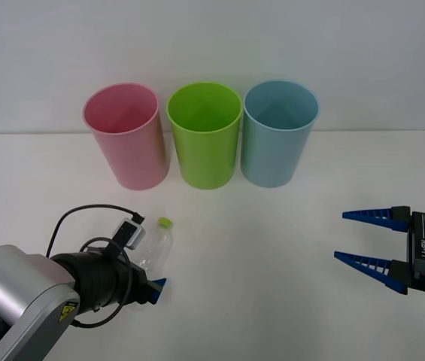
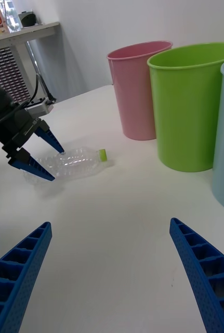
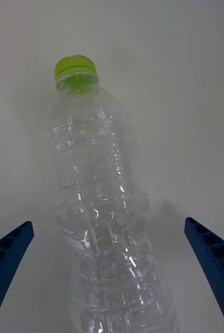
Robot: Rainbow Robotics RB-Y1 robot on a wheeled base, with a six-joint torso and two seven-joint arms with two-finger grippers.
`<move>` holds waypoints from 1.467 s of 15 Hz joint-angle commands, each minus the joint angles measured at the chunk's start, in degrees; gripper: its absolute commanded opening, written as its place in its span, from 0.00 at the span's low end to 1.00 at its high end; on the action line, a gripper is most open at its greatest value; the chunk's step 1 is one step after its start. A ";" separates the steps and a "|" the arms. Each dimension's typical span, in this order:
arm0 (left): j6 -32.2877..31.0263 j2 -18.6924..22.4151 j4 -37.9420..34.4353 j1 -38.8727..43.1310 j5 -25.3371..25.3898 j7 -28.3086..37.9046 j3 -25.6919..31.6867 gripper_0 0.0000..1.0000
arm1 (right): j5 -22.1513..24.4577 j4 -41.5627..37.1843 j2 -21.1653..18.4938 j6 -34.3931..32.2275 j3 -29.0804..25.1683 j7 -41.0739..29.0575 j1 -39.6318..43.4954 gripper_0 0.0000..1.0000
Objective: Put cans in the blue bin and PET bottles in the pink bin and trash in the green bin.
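Left gripper [image 2: 43, 156] — blue ribbed fingers [image 3: 8, 255] spread wide, one on either side of the bottle's lower body, not closed on it; whether either one touches the plastic cannot be told. In the front view the arm's black wrist hides most of this gripper, with one blue tip showing by the bottle's base.

PET bottle [image 1: 154, 247] — clear, crinkled, no label, yellow-green cap [image 3: 76, 69]. Lies on its side on the white worktop [image 1: 272, 241], cap pointing toward the bins, well short of them. Its base is cut off at the edge of the left wrist view.

Right gripper [image 1: 368, 240] — fingers open wide, holding nothing, hovering over bare worktop at the robot's right, well apart from the bottle.

Bins — three upright in a row at the far side: pink bin [image 1: 125, 134] on the left, green bin [image 1: 204, 133] in the middle, blue bin [image 1: 278, 131] on the right, neighbours almost touching. What shows of their insides holds nothing; the bottoms are hard to make out.

Left arm — reaches in low from the near left corner, cable looped over the wrist.
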 commanded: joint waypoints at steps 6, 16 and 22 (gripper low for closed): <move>2.42 -1.13 6.63 -4.63 0.01 0.10 -3.39 1.00 | 0.00 0.00 0.00 0.00 0.00 0.00 0.00 0.78; 8.92 0.89 10.06 -5.68 0.01 0.10 -6.55 0.00 | 0.00 0.00 0.00 0.00 0.00 0.00 0.00 0.78; 15.95 3.71 7.60 -4.89 4.58 0.18 -5.94 0.00 | 0.00 0.00 0.00 0.00 0.00 0.00 0.00 0.78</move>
